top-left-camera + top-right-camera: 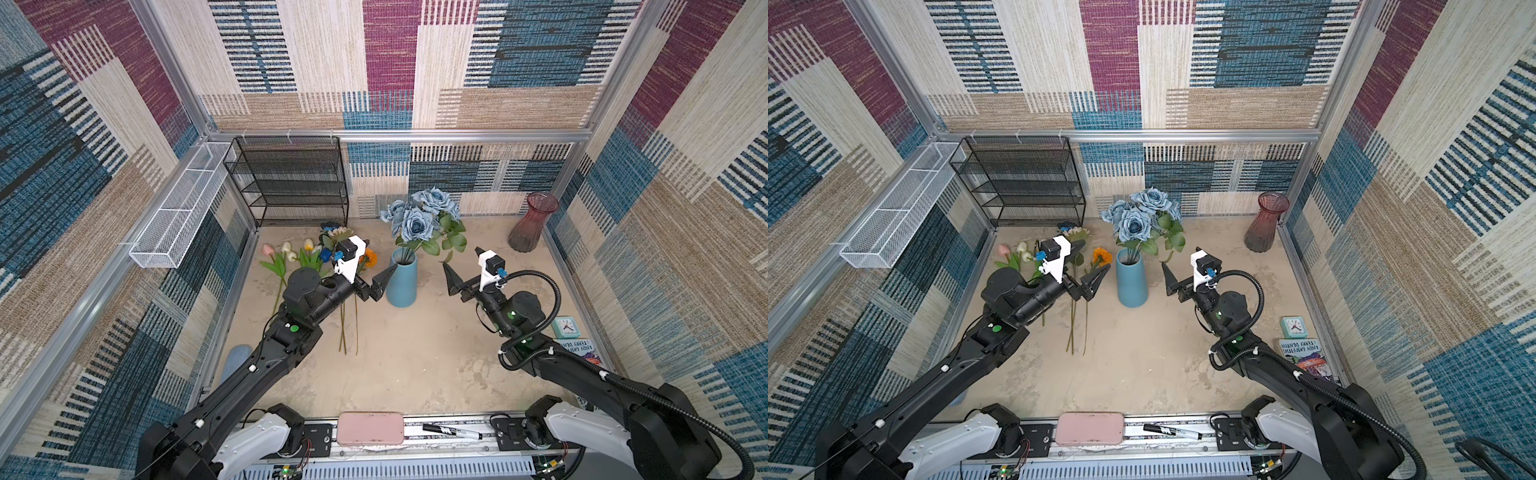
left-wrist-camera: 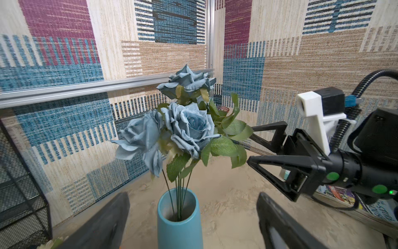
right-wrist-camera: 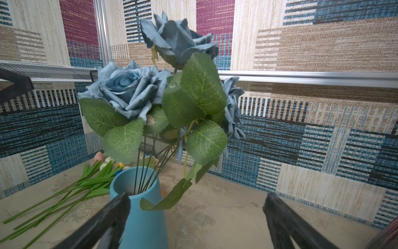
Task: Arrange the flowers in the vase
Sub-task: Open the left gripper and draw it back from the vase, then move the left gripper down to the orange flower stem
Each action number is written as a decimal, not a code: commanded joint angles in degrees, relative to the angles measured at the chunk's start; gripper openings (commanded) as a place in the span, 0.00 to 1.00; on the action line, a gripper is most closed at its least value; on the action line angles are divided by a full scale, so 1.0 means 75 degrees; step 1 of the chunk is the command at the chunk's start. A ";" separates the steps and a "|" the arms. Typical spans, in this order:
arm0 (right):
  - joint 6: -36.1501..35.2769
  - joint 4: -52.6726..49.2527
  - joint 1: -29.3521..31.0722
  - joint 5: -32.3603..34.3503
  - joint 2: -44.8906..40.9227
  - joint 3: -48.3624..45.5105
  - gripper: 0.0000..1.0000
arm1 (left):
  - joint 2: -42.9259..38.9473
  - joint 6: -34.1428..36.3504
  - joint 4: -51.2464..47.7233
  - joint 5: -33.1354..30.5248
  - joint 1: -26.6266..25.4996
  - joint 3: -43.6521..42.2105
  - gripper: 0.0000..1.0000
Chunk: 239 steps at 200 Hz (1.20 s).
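Vases: two are standing on the table (image 1: 415, 365); a blue vase (image 1: 402, 278) mid-table; a pink glass vase (image 1: 532, 226) in the far right corner
Roses: at least three dusty-blue roses (image 1: 415, 224) are sitting upright in the blue vase
Lying flat: loose flowers (image 1: 286, 253) are resting left of the blue vase; the arm is hiding some, so no count
Left arm: the left gripper (image 1: 384, 282) is hovering just left of the blue vase; jaws spread wide, gripping nothing
Right arm: the right gripper (image 1: 453, 284) is hovering to its right; jaws gaping, empty
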 commanded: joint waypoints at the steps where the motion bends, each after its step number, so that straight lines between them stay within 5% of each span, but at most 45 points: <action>1: 0.0196 -0.0015 -0.0015 -0.0101 -0.0039 0.0065 1.00 | -0.0395 -0.0027 -0.0567 -0.1023 0.0021 -0.0208 0.92; 50: 0.0493 -0.0074 -0.0027 -0.0102 -0.0069 0.0082 1.00 | -0.0940 -0.0341 -0.1400 -0.2213 0.0141 -0.0713 0.89; 100: 0.0707 -0.0252 -0.0027 -0.0252 -0.0214 0.0091 1.00 | -0.0250 -0.1293 -0.2510 -0.3019 0.0843 -0.0603 0.84; 135: 0.0747 -0.0225 -0.0027 -0.0347 -0.0388 -0.0046 1.00 | 0.0922 -0.2198 -0.3663 -0.2187 0.1933 0.0183 0.62; 170: 0.0804 -0.0019 -0.0029 -0.0411 -0.0644 -0.0441 1.00 | 0.2369 -0.2132 -0.5144 -0.1950 0.1967 0.1198 0.52; 239: 0.0719 0.0124 -0.0027 -0.0574 -0.0813 -0.0680 1.00 | 0.4484 -0.1953 -0.5244 -0.0936 0.1856 0.1795 0.54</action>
